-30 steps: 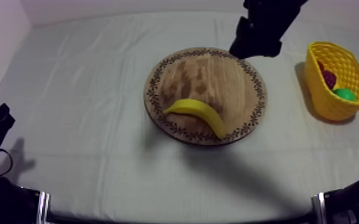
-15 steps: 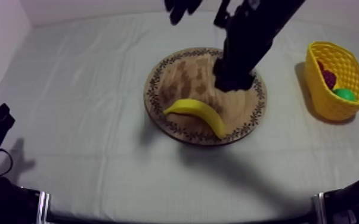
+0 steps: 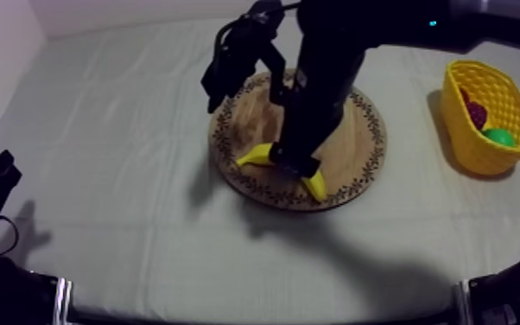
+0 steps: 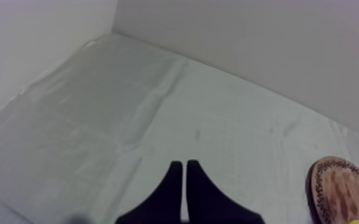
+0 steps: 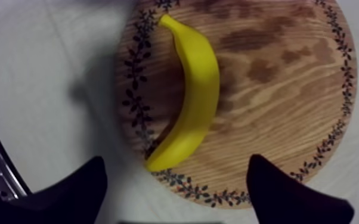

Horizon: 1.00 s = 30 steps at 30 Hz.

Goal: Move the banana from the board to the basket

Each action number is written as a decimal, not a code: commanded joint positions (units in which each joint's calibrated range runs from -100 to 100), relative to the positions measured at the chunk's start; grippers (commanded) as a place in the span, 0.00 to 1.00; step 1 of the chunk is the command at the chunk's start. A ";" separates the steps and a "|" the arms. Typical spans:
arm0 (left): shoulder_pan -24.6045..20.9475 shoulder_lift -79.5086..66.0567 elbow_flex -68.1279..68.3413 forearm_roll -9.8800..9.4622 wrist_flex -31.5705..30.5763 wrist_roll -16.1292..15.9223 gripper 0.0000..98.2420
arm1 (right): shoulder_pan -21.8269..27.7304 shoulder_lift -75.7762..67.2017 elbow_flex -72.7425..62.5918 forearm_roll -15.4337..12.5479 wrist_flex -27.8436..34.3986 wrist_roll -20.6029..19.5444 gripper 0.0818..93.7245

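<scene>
— Where is the right arm (image 3: 341, 52)?
— It slants in from the upper right of the top view and bends down over the round wooden board (image 3: 360, 143) at mid-frame. The yellow basket (image 3: 464, 130) stands well apart, at the right edge.
— And the banana (image 3: 252, 157)?
— It lies on the board's lower left part, under the right gripper (image 3: 296, 162). The fingers (image 5: 86, 184) are spread wide, with the banana still below them.
— The left gripper (image 4: 184, 164)?
— Low at the left edge, its fingers pressed into a narrow wedge.

All three views share the board (image 5: 277, 119); right wrist looks down closest.
</scene>
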 commanded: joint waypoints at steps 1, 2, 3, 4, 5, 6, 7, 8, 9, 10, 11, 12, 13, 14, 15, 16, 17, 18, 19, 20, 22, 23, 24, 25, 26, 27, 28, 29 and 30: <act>-0.02 0.02 0.03 -0.01 -0.01 -0.01 0.00 | 0.11 2.85 -0.62 -0.16 -0.62 -0.14 0.73; -0.02 0.02 0.03 -0.01 -0.01 -0.01 0.00 | 0.23 3.92 -0.99 -0.19 -1.07 -0.25 0.73; -0.02 0.02 0.03 -0.01 -0.01 -0.01 0.00 | 0.36 4.97 -1.42 -0.20 -1.50 -0.35 0.73; -0.02 0.02 0.03 -0.01 -0.01 -0.01 0.00 | 0.52 6.02 -1.85 -0.17 -1.94 -0.47 0.73; -0.02 0.02 0.03 -0.01 -0.01 -0.01 0.00 | 0.67 7.05 -2.28 -0.11 -2.38 -0.57 0.73; -0.02 0.02 0.03 -0.01 -0.01 -0.01 0.00 | 0.85 8.03 -2.69 -0.06 -2.78 -0.65 0.73; -0.02 0.02 0.03 -0.01 -0.01 -0.01 0.00 | 1.02 9.00 -3.11 -0.01 -3.18 -0.75 0.73; -0.02 0.02 0.03 -0.01 -0.01 -0.01 0.00 | 1.19 9.93 -3.50 0.06 -3.53 -0.87 0.73; -0.02 0.02 0.03 -0.01 -0.01 -0.01 0.00 | 1.33 10.81 -3.87 0.10 -3.87 -0.95 0.73; -0.02 0.02 0.03 -0.01 -0.01 -0.01 0.00 | 1.45 11.63 -4.20 0.14 -4.19 -1.00 0.73; -0.02 0.02 0.03 -0.01 -0.01 -0.01 0.00 | 1.53 12.36 -4.46 0.16 -4.48 -1.06 0.73; -0.02 0.02 0.03 -0.01 -0.01 -0.01 0.00 | 1.59 13.05 -4.68 0.19 -4.73 -1.10 0.73; -0.02 0.02 0.03 -0.01 -0.01 -0.01 0.00 | 1.61 13.68 -4.90 0.24 -4.93 -1.12 0.72; -0.02 0.02 0.03 -0.01 -0.01 -0.01 0.00 | 1.62 14.28 -5.09 0.28 -5.12 -1.17 0.72; -0.02 0.02 0.03 -0.01 -0.01 -0.01 0.00 | 1.61 14.82 -5.25 0.33 -5.30 -1.26 0.71; -0.02 0.02 0.03 -0.01 -0.01 -0.01 0.00 | 1.60 15.31 -5.40 0.37 -5.48 -1.34 0.70; -0.02 0.02 0.03 -0.01 -0.01 -0.01 0.00 | 1.59 15.75 -5.54 0.41 -5.60 -1.41 0.68; -0.02 0.02 0.03 -0.01 -0.01 -0.01 0.00 | 1.59 16.13 -5.67 0.42 -5.69 -1.46 0.67; -0.02 0.02 0.03 -0.01 -0.01 -0.01 0.00 | 1.58 16.48 -5.79 0.42 -5.75 -1.51 0.65; -0.02 0.02 0.03 -0.01 -0.01 -0.01 0.00 | 1.58 16.79 -5.91 0.39 -5.79 -1.54 0.63; -0.02 0.02 0.03 -0.01 -0.01 -0.01 0.00 | 1.58 17.31 -6.05 0.32 -5.84 -1.63 0.58; -0.02 0.02 0.03 -0.01 -0.01 -0.01 0.00 | 1.60 17.53 -6.13 0.29 -5.85 -1.67 0.55; -0.02 0.02 0.03 -0.01 -0.01 -0.01 0.00 | 1.62 17.74 -6.18 0.25 -5.86 -1.70 0.52; -0.02 0.02 0.03 -0.01 -0.01 -0.01 0.00 | 1.63 17.91 -6.18 0.22 -5.90 -1.72 0.49; -0.02 0.02 0.03 -0.01 -0.01 -0.01 0.00 | 1.66 18.05 -6.15 0.21 -5.94 -1.75 0.45; -0.02 0.02 0.03 -0.01 -0.01 -0.01 0.00 | 1.68 18.18 -6.06 0.19 -6.02 -1.80 0.42; -0.02 0.02 0.03 -0.01 -0.01 -0.01 0.00 | 1.69 18.27 -5.93 0.20 -6.15 -1.87 0.38; -0.02 0.02 0.03 -0.01 -0.01 -0.01 0.00 | 1.68 18.35 -5.78 0.22 -6.29 -1.94 0.35; -0.02 0.02 0.03 -0.01 -0.01 -0.01 0.00 | 1.67 18.41 -5.60 0.27 -6.46 -2.04 0.32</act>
